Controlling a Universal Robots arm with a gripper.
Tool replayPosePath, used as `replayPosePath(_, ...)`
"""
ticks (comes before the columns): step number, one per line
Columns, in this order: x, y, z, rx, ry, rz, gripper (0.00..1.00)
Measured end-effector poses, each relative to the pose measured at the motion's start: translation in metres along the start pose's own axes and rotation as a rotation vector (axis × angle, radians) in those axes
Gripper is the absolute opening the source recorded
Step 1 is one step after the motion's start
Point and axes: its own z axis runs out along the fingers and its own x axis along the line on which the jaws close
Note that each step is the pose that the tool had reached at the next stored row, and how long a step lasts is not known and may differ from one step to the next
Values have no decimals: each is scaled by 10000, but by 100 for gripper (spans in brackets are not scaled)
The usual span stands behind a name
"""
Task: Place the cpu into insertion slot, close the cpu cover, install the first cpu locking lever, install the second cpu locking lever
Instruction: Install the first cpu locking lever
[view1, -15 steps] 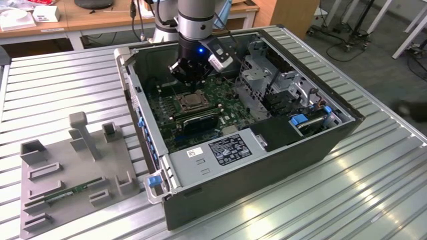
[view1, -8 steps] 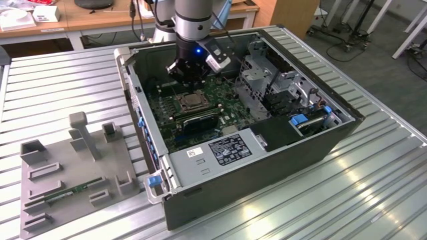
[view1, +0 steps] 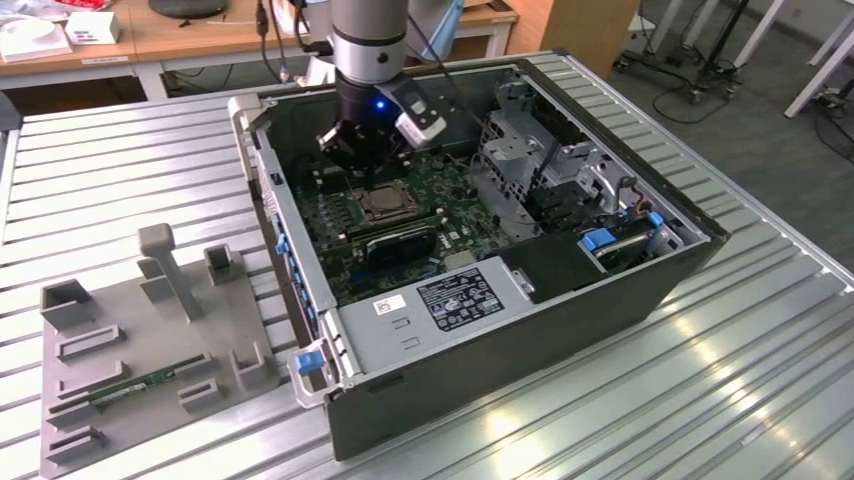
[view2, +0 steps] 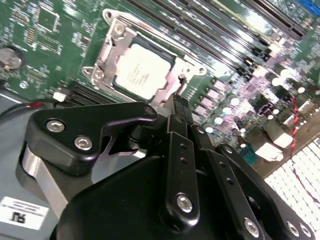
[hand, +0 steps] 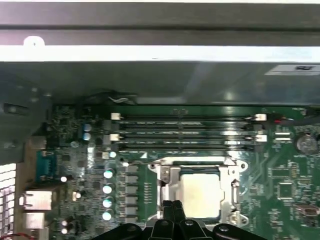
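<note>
A ribbed metal worktop (view1: 120, 150) carries one open computer case (view1: 667, 270), laid on its side so that the green board (view1: 454, 190) faces the arm. The one cpu (view2: 140, 72) lies flat in the one insertion slot (view1: 384, 205), mid-board beside four long memory slots (hand: 185, 132). The cpu cover (view2: 114, 42) seems down around it. The gripper (view2: 179, 102) hangs at the slot's edge, its fingers (hand: 167, 212) pressed together and pinching nothing visible, probably to push.

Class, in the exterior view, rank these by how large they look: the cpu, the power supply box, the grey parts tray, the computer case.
1. computer case
2. grey parts tray
3. power supply box
4. cpu, smallest by far
</note>
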Motion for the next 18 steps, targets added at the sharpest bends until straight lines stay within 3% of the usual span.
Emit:
replayPosePath(7, 75, -1, 1, -17, 2, -1, 11)
replayPosePath(11, 114, -2, 0, -220, 3, 3, 11)
replayPosePath(18, 241, -4, -1, -287, 3, 4, 11)
